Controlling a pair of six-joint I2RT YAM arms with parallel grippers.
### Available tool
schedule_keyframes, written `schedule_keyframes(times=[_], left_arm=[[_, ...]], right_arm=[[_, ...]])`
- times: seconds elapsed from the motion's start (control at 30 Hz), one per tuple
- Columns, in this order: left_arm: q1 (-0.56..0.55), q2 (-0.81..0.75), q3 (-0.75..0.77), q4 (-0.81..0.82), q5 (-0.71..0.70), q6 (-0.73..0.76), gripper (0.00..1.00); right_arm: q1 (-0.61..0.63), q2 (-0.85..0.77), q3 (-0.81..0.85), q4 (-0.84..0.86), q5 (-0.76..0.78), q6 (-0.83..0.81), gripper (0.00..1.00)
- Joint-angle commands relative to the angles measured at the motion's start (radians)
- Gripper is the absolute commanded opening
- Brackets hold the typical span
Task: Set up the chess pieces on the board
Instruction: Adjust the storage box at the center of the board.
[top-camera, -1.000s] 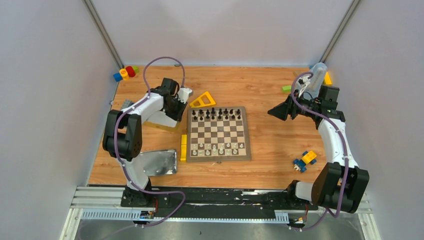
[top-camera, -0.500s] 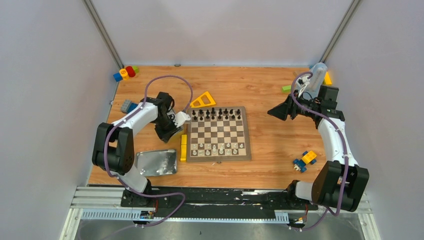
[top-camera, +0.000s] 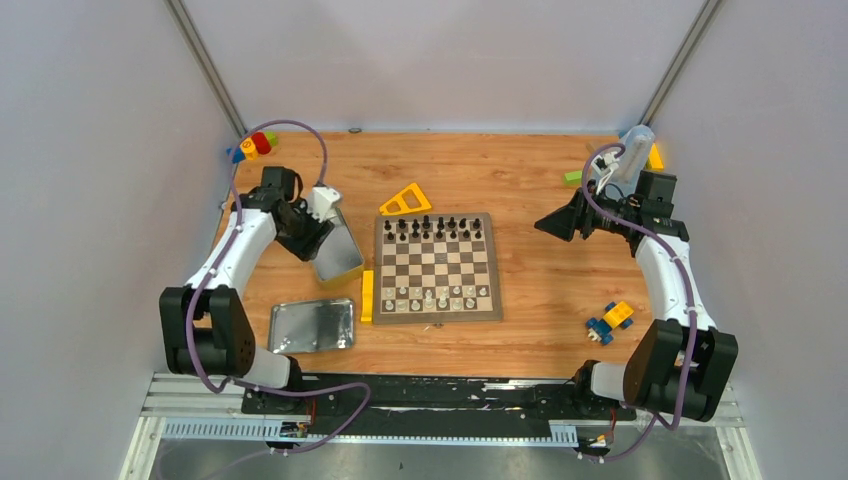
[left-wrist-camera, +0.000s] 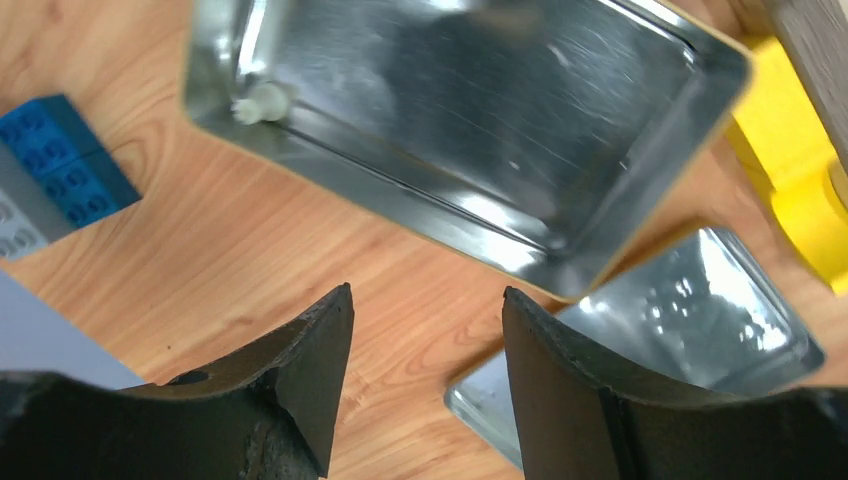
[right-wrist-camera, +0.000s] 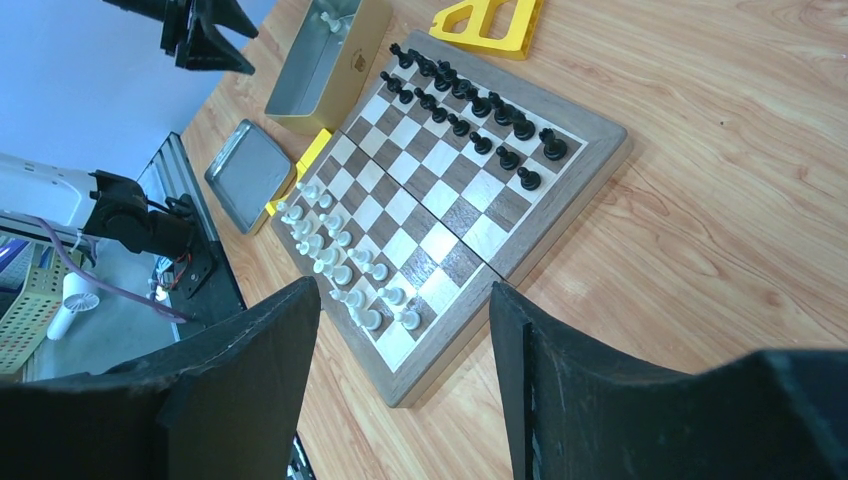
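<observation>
Here: a corner-retrieval hazard

Left fingers, partly open and empty, hang beside the tin, whose corner holds one pale piece. The right fingers, likewise open and empty, face the board. Risk: a finger catches the tin wall, tipping it.

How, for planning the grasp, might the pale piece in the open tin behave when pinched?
The pale piece looks small and rounded, so it probably rolls or slips. Tucked by the tin wall, it may be awkward to pinch.
</observation>
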Motion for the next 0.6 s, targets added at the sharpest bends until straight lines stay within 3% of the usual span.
schedule_keyframes(times=[0.0,0.3,0.57], left_arm=[[0.041,0.028,0.014,0.172,-0.064,-0.232,0.65],[0.088,0.263,0.125,0.175,-0.068,-0.358,0.62],[0.089,0.352,0.160,0.182,-0.073,-0.339,0.44]], right_arm=[[0.003,0.005,0.044,0.017,-0.038,-0.013,0.64],[0.007,0.001,0.044,0.015,-0.034,-0.016,0.64],[0.007,0.001,0.044,0.014,-0.033,-0.017,0.64]])
